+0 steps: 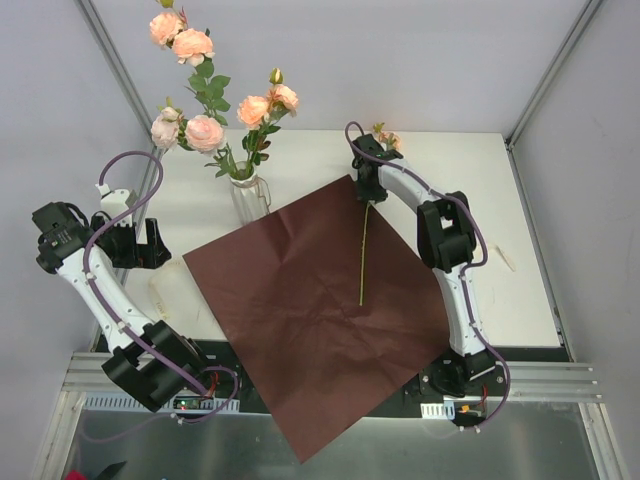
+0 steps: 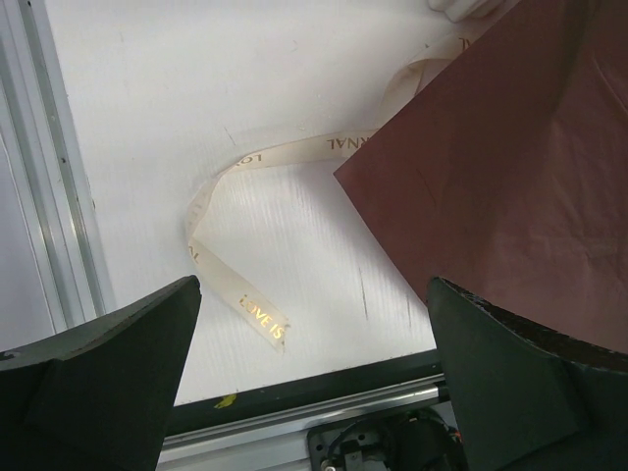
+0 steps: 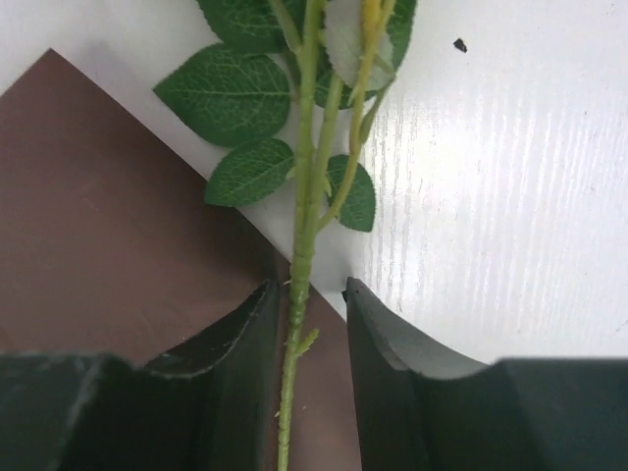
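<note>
Right claw (image 1: 365, 190), top view: at the 12 o'clock corner of the wrapping paper (image 1: 300, 310), over the upper end of the rose stem (image 1: 363, 255).
Rose stem, top view: lies on the paper, running 12 to 6 o'clock.
Left claw (image 1: 148, 245), top view: at 9 o'clock of the paper.
Vase (image 1: 250, 195): pink roses, at 11 o'clock.
Left claw (image 2: 312, 294), left wrist: fingers wide apart, holding nothing; printed ribbon (image 2: 294, 149) at 12 o'clock, paper (image 2: 510, 167) at 2 o'clock.
Right claw (image 3: 312, 287), right wrist: fingers narrowly apart, straddling the stem (image 3: 304, 196); leaves (image 3: 226, 93) at 12 o'clock.
</note>
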Robot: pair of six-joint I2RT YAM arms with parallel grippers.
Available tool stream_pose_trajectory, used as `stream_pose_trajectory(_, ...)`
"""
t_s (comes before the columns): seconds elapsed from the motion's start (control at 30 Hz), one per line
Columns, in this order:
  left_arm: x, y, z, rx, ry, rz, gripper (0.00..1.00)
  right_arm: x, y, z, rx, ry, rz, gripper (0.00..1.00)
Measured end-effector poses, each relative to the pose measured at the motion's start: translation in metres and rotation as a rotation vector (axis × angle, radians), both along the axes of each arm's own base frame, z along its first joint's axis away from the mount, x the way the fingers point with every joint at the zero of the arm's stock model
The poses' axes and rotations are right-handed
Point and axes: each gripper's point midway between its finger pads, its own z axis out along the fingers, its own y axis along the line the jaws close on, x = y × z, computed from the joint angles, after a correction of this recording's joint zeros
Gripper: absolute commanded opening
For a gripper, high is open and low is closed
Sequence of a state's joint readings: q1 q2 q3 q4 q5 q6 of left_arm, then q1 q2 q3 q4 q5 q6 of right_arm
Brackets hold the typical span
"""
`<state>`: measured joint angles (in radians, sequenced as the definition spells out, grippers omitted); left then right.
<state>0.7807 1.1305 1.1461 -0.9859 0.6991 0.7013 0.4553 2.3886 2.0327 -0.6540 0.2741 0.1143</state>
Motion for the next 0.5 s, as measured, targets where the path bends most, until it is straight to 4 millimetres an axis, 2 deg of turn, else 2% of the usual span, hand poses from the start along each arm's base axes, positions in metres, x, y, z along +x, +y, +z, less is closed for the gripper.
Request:
stream_pose_trajectory(0.13,-0.0002,-0.0001,0.0008,0.005,-0.004,-0.002,0.99,0.0,-0.0054,0.0003,-0.001,0.004,-0.006,0.4)
stream_pose_trajectory(0.3,-0.0005,-0.0001,0.0016,0.011,-0.007,-0.004,0.99,0.0013,-0.0017,0.0009,0.017,0.008,-0.003,0.18)
stream_pose_trajectory(0.5,-0.0013,-0.0005,0.004,0.027,-0.018,-0.011,0.99,0.0048,0.0009,0.0001,0.035,0.003,-0.015,0.01)
